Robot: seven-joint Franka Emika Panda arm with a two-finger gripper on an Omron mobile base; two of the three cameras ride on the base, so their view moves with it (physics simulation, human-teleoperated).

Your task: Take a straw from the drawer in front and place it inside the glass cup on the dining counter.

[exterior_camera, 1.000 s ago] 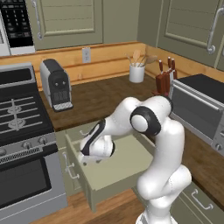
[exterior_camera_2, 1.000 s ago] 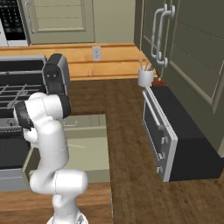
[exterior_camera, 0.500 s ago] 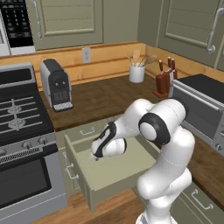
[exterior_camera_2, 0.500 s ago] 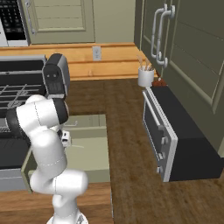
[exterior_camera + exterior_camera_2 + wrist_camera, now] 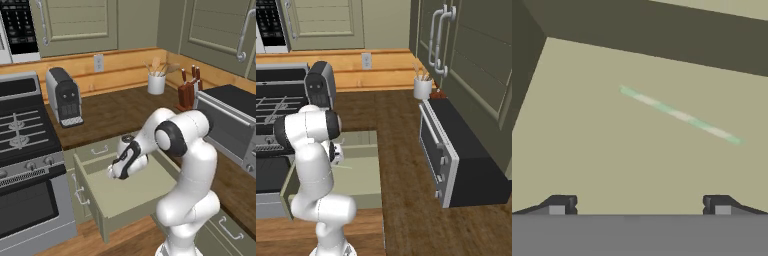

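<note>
Left base view — we are reaching down into the open drawer [image 5: 132, 197], the gripper [image 5: 114, 172] hanging low over its floor.

Right base view — the straw [image 5: 342, 167] is lying flat in the drawer, just beside the hand.

Hand view — our fingers [image 5: 561, 204] are standing wide apart, holding nothing; the straw is lying slantwise ahead of them. We are judging this the approach: next, descending to straddle it and closing.

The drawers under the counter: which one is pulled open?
The wide drawer beside the stove, under the gripper, stands open with the straw inside. The narrower drawer front behind it is shut.
</note>
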